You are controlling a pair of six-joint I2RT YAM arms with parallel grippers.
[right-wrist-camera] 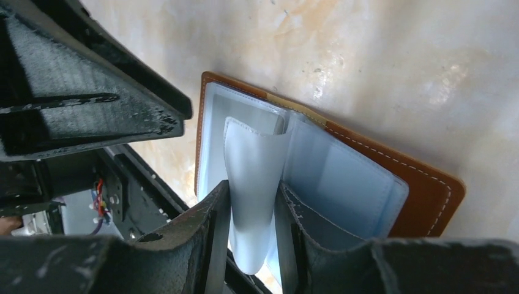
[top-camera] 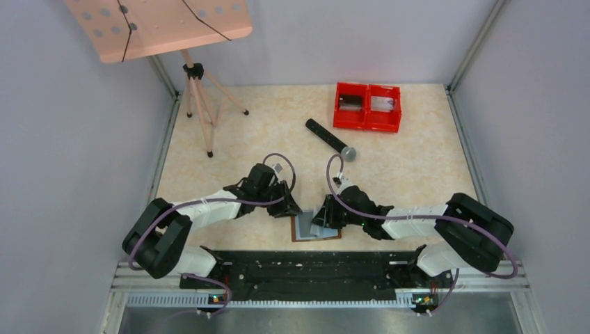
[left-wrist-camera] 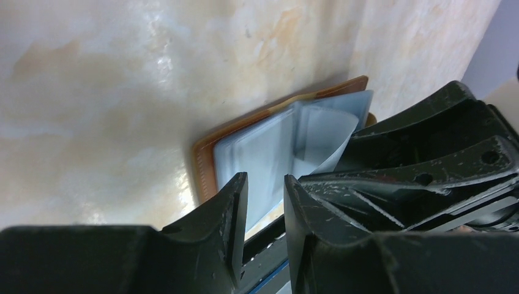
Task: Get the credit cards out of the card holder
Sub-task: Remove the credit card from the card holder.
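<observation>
- left gripper [left-wrist-camera: 265, 180]: at the left edge of the card holder [left-wrist-camera: 257, 147]. Fingers stand a little apart, with grey-blue showing in the gap. Cannot tell if it grips anything.
- card holder: lies open on the table [top-camera: 417, 167] near the front edge, between both arms. Brown leather outside with pale stitching, grey-blue pockets inside, one pocket leaf curled upward.
- right gripper [right-wrist-camera: 252, 190]: fingers pinch that raised grey-blue leaf, touching both its sides.
</observation>
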